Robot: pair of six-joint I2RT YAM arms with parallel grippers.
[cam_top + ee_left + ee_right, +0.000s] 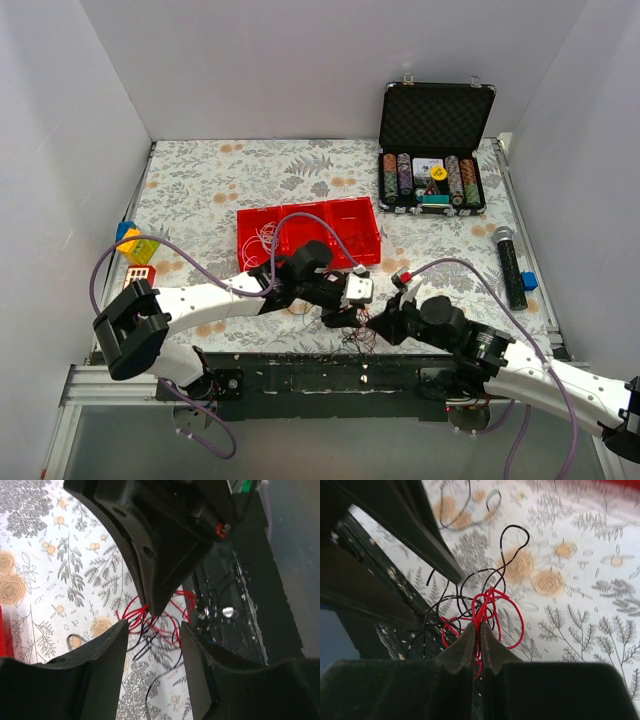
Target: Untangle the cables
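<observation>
Right claw is pinched tight on a few red strands of the cables, one red-and-black tangle at the near edge of the flowered surface. Left claw sits half open, its two fingers astride that tangle, gripping nothing. One red three-compartment tray lies beyond.

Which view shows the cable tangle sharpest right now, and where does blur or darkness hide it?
Right wrist: sharpest, red and black cables crisp where the right gripper pinches them. Left wrist: cables partly blocked by the dark right gripper, the near left gripper soft. Top external: tangle tiny, lost among the dark arms.
</observation>
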